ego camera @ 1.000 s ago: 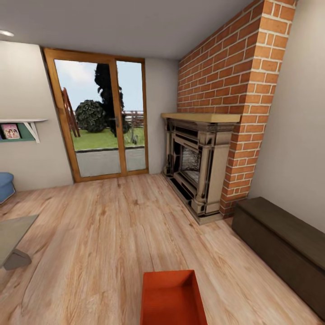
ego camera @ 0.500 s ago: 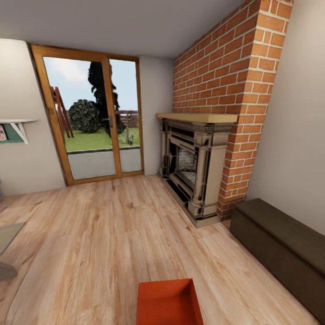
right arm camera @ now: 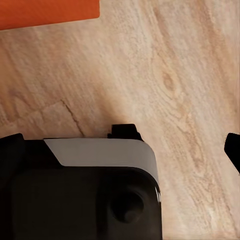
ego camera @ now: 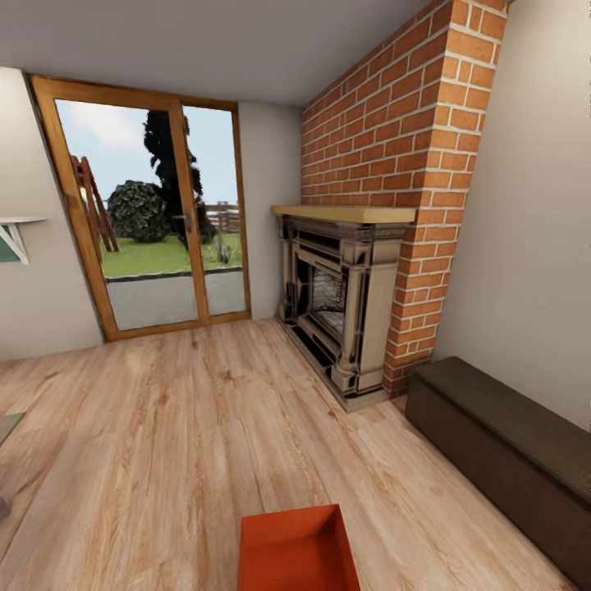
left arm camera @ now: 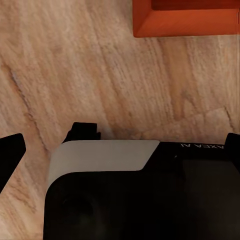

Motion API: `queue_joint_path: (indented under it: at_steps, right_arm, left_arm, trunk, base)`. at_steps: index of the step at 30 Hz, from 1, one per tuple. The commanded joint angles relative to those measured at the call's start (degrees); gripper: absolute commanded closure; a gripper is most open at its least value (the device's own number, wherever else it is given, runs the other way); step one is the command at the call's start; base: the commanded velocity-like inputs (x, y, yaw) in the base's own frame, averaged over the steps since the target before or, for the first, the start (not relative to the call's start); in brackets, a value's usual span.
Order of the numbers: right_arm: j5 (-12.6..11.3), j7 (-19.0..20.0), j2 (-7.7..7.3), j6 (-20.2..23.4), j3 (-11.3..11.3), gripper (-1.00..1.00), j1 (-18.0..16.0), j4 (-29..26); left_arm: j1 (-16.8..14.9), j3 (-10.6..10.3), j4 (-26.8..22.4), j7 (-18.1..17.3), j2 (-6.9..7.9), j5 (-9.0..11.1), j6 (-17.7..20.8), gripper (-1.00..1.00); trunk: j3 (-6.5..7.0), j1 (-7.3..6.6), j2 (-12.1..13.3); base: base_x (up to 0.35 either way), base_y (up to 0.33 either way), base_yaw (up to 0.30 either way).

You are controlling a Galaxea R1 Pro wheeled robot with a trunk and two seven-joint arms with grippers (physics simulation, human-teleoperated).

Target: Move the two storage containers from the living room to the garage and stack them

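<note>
Low at the bottom edge of the head view sits an orange-red rectangular plastic storage bin (ego camera: 297, 550), open-topped, resting on the light wood plank floor (ego camera: 164, 427). Its long axis runs away from the camera, roughly toward the wood-framed glass doors (ego camera: 148, 222); its near end is cut off by the picture's edge, so its full length is hidden. The red brick fireplace (ego camera: 361, 246) stands ahead to the right, with a long low dark-brown cabinet (ego camera: 501, 443) beside it along the wall. In the left wrist view one orange-red corner and rim (left arm camera: 185, 20) lies on the planks beyond the dark wrist housing; in the right wrist view a strip of orange-red wall (right arm camera: 47, 12) shows likewise. Whether either arm's jaws are spread or pressed together cannot be told.
</note>
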Motion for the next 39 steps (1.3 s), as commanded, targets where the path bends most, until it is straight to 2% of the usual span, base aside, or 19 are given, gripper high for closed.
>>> queue_joint_path:
  at_steps: [1, 13, 29, 39]
  right_arm:
    - [-0.43, -0.04, 0.05, -0.26, 0.45, -1.0, -0.06, 0.16]
    - [-0.33, -0.05, 0.12, -0.26, 0.45, -1.0, -0.06, 0.16]
    - [-0.24, -0.03, 0.05, -0.26, 0.45, -1.0, -0.06, 0.16]
    - [-0.24, -0.03, 0.05, -0.26, 0.45, -1.0, -0.06, 0.16]
  left_arm:
    - [-0.03, -0.18, -0.01, 0.04, -0.01, 0.59, 0.02, -1.0]
    - [-0.03, -0.11, -0.01, 0.07, 0.08, 0.68, -0.03, -1.0]
    - [-0.03, -0.11, -0.01, 0.04, 0.08, 0.68, -0.04, -1.0]
    - [-0.03, -0.16, -0.01, 0.0, 0.17, 0.57, -0.04, -1.0]
  trunk:
    - [-0.06, 0.0, -0.03]
    - [-0.06, 0.0, -0.03]
    - [-0.06, 0.0, -0.03]
    - [-0.06, 0.0, -0.03]
  base:
    - [0.0, -0.17, -0.001]
    - [0.0, -0.072, 0.0]
    - [0.001, 0.0, 0.147]
    - [0.249, 0.0, 0.004]
